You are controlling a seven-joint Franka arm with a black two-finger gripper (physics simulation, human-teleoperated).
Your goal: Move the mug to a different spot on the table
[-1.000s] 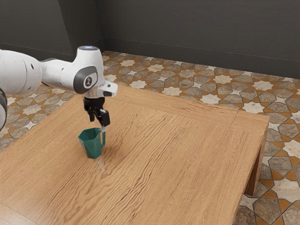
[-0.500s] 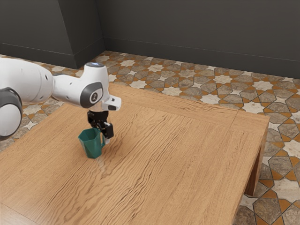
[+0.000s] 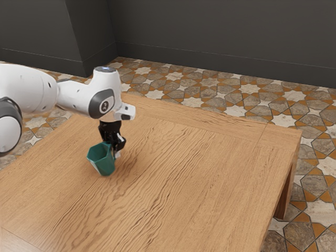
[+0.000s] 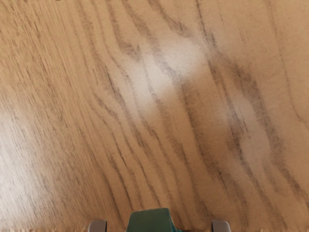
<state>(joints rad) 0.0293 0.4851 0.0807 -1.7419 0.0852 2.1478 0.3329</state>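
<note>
The black claw (image 3: 116,152) hangs straight down from the white arm (image 3: 79,97) and is clenched on the mug (image 3: 101,160). It grips the mug by its handle, on the side toward the exterior view's right. The green mug is tilted, its open top leaning toward the exterior view's left and its base swung toward the claw. Whether its base touches the wood cannot be told.

The mug is over the part of the tabletop (image 3: 210,178) near the edge on the exterior view's left, about midway along that edge. It is well apart from the far edge and from the edge on the exterior view's right.

In the wrist view a small piece of the green mug (image 4: 152,220) shows between the two pale fingertips (image 4: 98,225). The grained tabletop (image 4: 159,96) spreads beyond it. Patterned floor (image 3: 252,100) lies around the tabletop.
</note>
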